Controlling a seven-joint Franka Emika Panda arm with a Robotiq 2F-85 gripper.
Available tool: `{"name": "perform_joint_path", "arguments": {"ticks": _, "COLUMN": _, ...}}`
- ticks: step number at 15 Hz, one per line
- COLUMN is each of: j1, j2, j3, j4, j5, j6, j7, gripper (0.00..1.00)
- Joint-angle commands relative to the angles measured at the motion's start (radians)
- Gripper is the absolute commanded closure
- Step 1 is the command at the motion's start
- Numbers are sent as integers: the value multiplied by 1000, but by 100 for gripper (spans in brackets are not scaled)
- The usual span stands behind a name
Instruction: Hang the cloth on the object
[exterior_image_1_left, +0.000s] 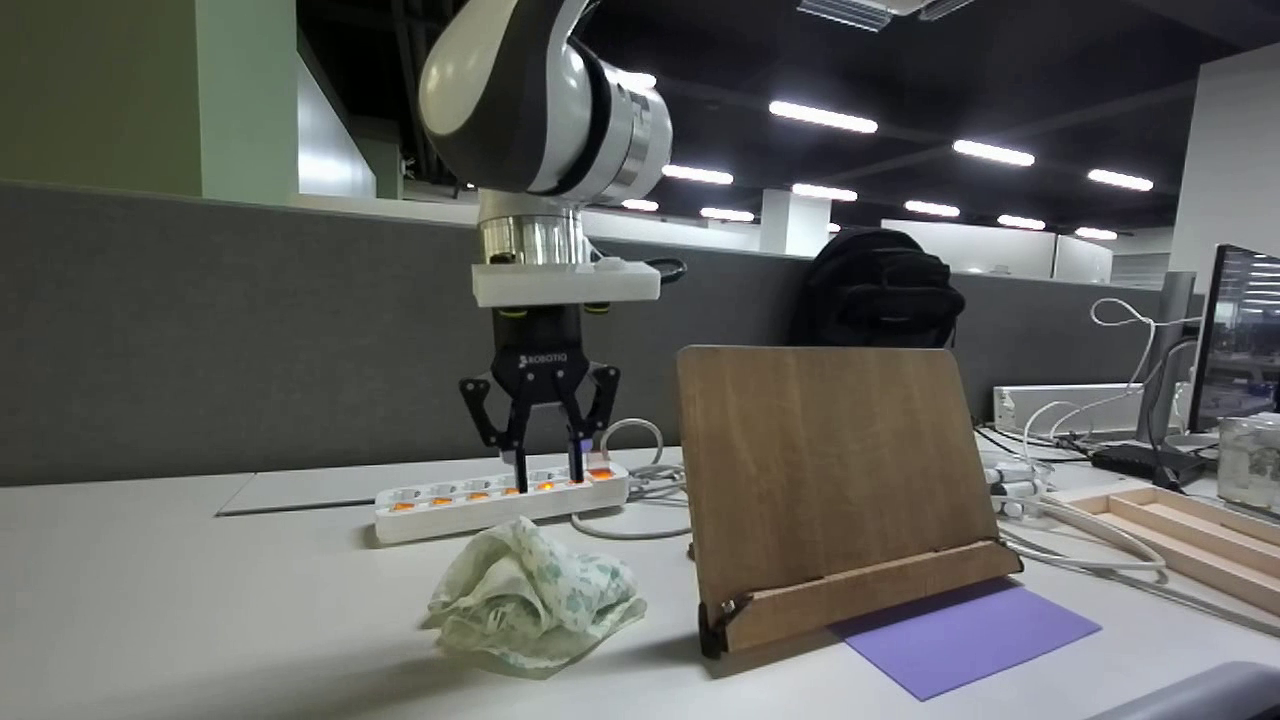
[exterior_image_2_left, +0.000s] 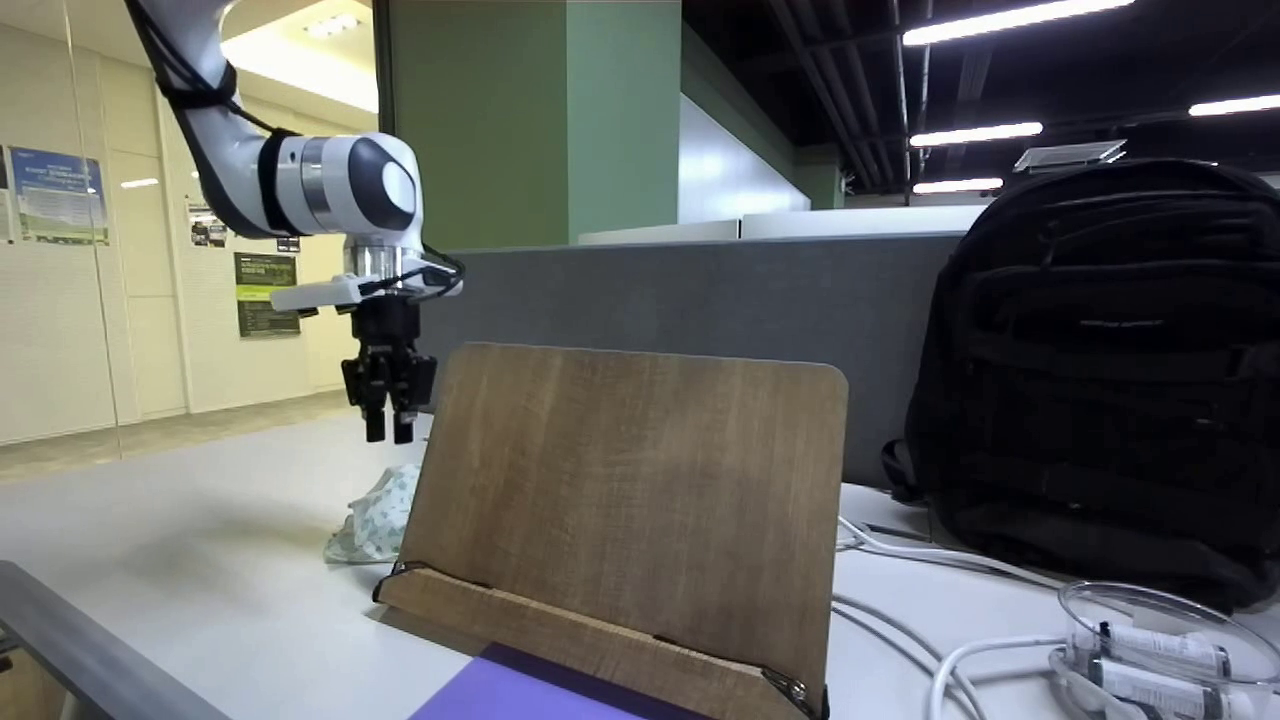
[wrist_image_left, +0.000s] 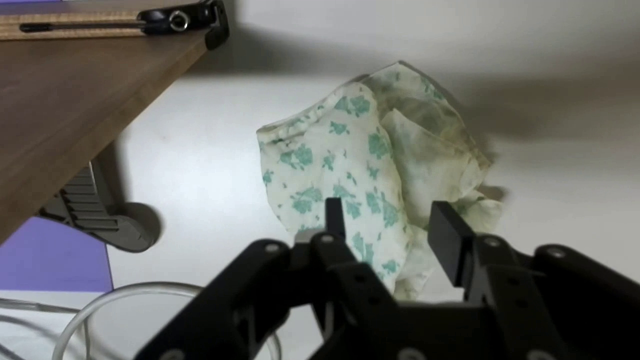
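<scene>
A crumpled whitish cloth (exterior_image_1_left: 535, 600) with a green leaf print lies on the table. It shows in full in the wrist view (wrist_image_left: 345, 150); in an exterior view (exterior_image_2_left: 378, 522) the stand hides part of it. A brown wooden stand (exterior_image_1_left: 830, 460) with a tilted board and a front ledge stands beside the cloth; it also shows in an exterior view (exterior_image_2_left: 640, 500) and at the left of the wrist view (wrist_image_left: 75, 100). My gripper (exterior_image_1_left: 548, 484) is open and empty, pointing down above the table. In the wrist view the fingers (wrist_image_left: 388, 215) appear over the cloth, apart from it.
A white power strip (exterior_image_1_left: 500, 500) with lit switches lies behind the cloth. Cables (exterior_image_1_left: 650, 490) run behind the stand. A purple sheet (exterior_image_1_left: 965, 640) lies under the stand's front. A wooden tray (exterior_image_1_left: 1180, 540) is on the right. A black backpack (exterior_image_2_left: 1100, 400) leans against the partition.
</scene>
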Motion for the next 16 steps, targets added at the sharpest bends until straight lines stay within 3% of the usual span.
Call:
{"name": "perform_joint_path", "arguments": {"ticks": 1, "j1": -1, "j2": 53, "j3": 17, "j4": 7, "j5": 7, "j6": 16, "j7": 14, "gripper": 19}}
{"name": "perform_joint_path", "arguments": {"ticks": 3, "j1": 10, "j2": 83, "j3": 14, "j4": 14, "j5": 0, "j6": 30, "j7": 20, "gripper": 5}}
{"name": "perform_joint_path", "arguments": {"ticks": 5, "j1": 19, "j2": 109, "j3": 8, "j4": 23, "j5": -3, "j6": 50, "j7": 24, "gripper": 0}}
{"name": "perform_joint_path", "arguments": {"ticks": 6, "j1": 24, "j2": 119, "j3": 3, "j4": 28, "j5": -7, "j6": 64, "j7": 30, "gripper": 5}}
{"name": "perform_joint_path", "arguments": {"ticks": 7, "j1": 24, "j2": 129, "j3": 1, "j4": 33, "j5": -1, "j6": 78, "j7": 30, "gripper": 30}}
{"name": "perform_joint_path", "arguments": {"ticks": 9, "j1": 27, "j2": 143, "j3": -8, "j4": 40, "j5": -3, "j6": 103, "j7": 33, "gripper": 30}}
{"name": "perform_joint_path", "arguments": {"ticks": 16, "j1": 31, "j2": 168, "j3": -44, "j4": 48, "j5": -5, "j6": 166, "j7": 34, "gripper": 81}}
